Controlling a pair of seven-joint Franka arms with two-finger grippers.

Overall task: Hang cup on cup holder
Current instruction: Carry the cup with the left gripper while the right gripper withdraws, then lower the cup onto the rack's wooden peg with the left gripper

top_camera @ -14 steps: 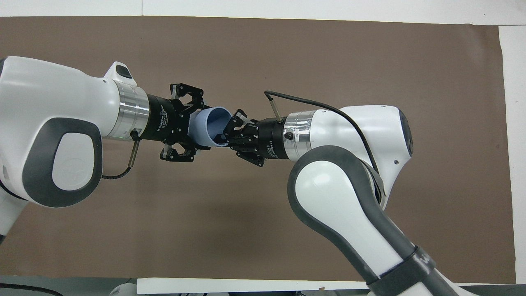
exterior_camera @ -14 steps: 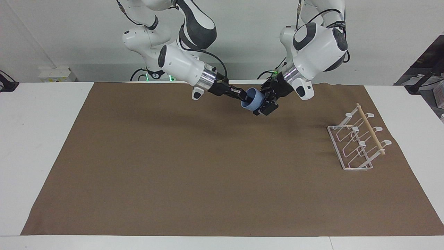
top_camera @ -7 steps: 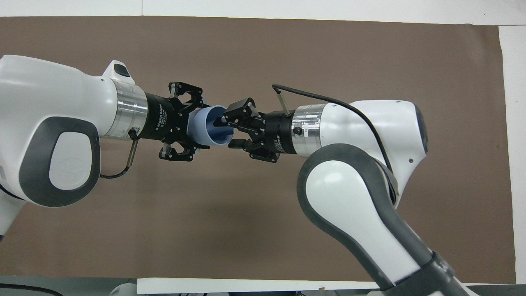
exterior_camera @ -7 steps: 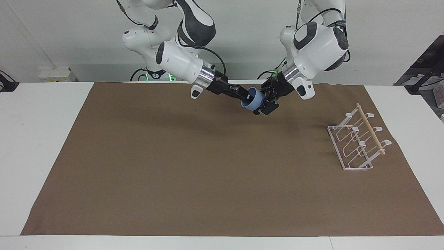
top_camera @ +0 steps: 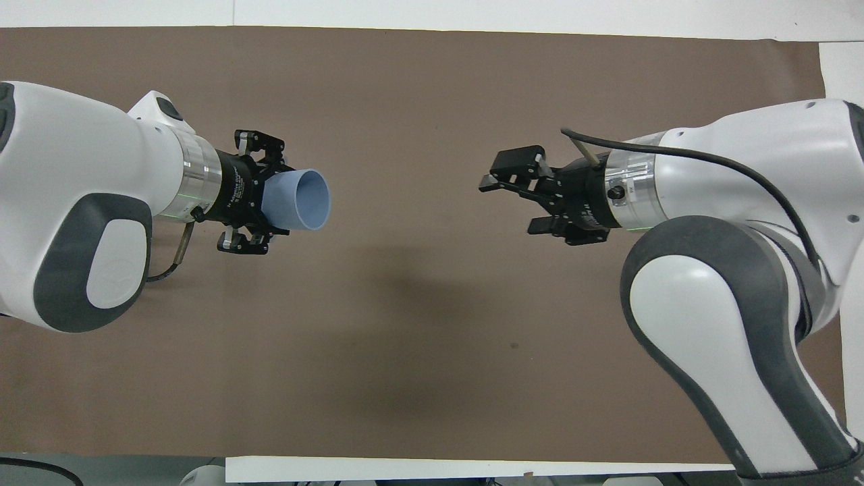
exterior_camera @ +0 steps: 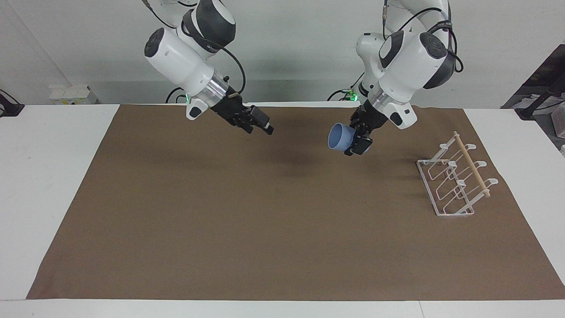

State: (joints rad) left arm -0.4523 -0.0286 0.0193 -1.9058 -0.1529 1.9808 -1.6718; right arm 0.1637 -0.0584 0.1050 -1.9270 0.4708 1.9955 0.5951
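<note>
The light blue cup (exterior_camera: 339,137) (top_camera: 300,200) hangs on its side in the air over the brown mat, its mouth turned toward the right arm. My left gripper (exterior_camera: 354,138) (top_camera: 264,196) is shut on its base end. My right gripper (exterior_camera: 265,126) (top_camera: 507,206) stands open and holds nothing, raised over the mat well apart from the cup. The white wire cup holder (exterior_camera: 454,181), with a wooden dowel along its top, stands on the mat toward the left arm's end of the table. It holds no cup and is out of the overhead view.
A brown mat (exterior_camera: 265,221) (top_camera: 418,324) covers most of the white table (exterior_camera: 53,176). Small boxes (exterior_camera: 70,94) sit at the table's edge near the right arm's base.
My right gripper opened, let go of the cup's rim and drew back toward its own end. My left gripper carried the cup away toward the cup holder's end.
</note>
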